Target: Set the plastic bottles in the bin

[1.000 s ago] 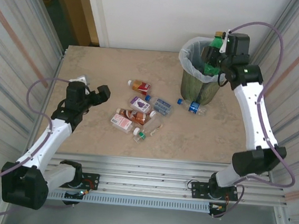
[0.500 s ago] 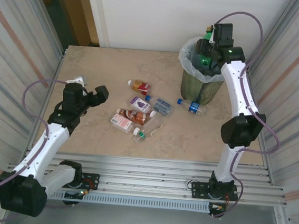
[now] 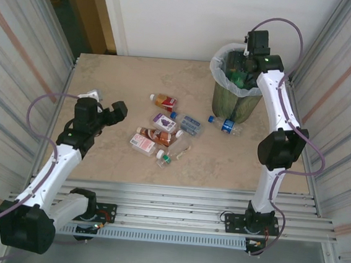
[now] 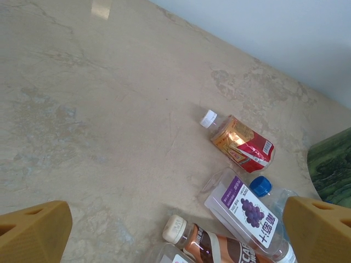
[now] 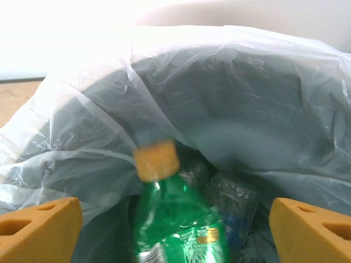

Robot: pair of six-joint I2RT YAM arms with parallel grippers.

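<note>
Drop step: the right gripper (image 5: 174, 219) hangs over the bin (image 3: 228, 102) with its fingers (image 5: 38, 227) spread wide. The green bottle (image 5: 178, 219) is between them, orange cap up, touching neither, and blurred, so we judge it is falling free. To do this well, we'd keep the jaws wide and the wrist level above the bin mouth until the bottle clears. Then lift straight up, because the bag liner (image 5: 247, 104) bunches close around the fingers and could snag. The left gripper (image 4: 176, 211) is also spread wide and holds nothing. Ahead of it and to its right lie a red-label bottle (image 4: 241, 143), a purple grape-label bottle (image 4: 247, 211) and a brown bottle (image 4: 205, 249). We think the blue-capped bottle (image 3: 227, 125), at the bin's foot below the right gripper, is the easy next pick. The right wrist view gives the bin's inside, with clear crushed bottles (image 5: 233, 203) piled under the green one. The top view gives the full spread left on the table (image 3: 118, 76) and both arms' reach. The left wrist view makes labels and caps readable.
</note>
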